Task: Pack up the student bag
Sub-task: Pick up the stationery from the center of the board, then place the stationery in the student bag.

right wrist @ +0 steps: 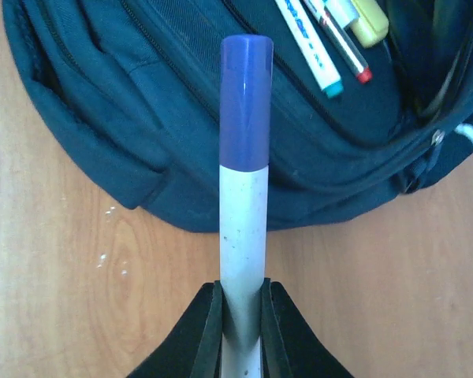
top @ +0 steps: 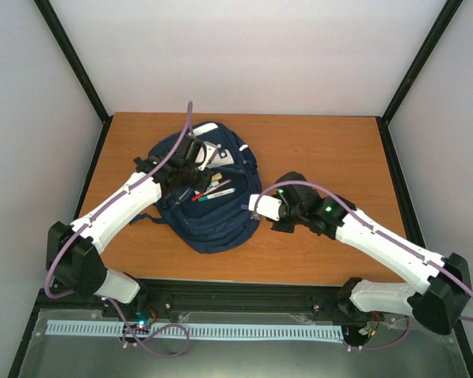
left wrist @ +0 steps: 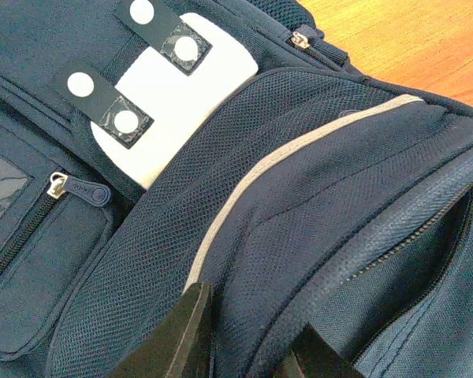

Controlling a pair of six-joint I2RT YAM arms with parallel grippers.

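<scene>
Gripping one marker (right wrist: 244, 157), one student bag (top: 213, 224)

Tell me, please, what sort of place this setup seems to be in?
Most likely a robotics lab test cell rather than a classroom: a wooden table boxed in by plain white walls and black frame posts, with two robot arms bolted to a rail at its near edge.
</scene>
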